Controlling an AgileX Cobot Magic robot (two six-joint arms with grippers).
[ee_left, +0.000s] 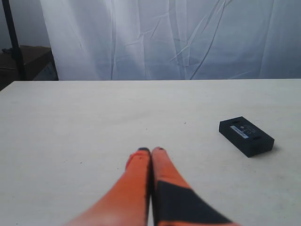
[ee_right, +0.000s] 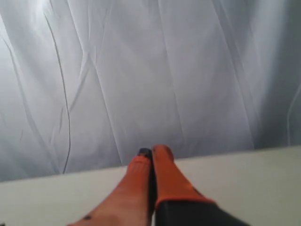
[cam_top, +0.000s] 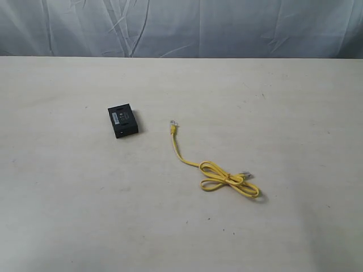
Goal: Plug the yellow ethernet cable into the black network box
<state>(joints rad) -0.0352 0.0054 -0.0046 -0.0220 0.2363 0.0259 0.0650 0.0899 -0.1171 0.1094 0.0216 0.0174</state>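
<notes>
Wrinkled white cloth [cam_top: 181,25] backs the pale counter [cam_top: 68,215]. On it the black network box [cam_top: 122,120] lies left of the yellow ethernet cable [cam_top: 227,179], apart. Both the left tool [ee_left: 151,150] and right tool [ee_right: 153,151] are closed, empty.

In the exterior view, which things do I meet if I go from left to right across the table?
black network box → yellow ethernet cable, with its free plug coming first
</notes>
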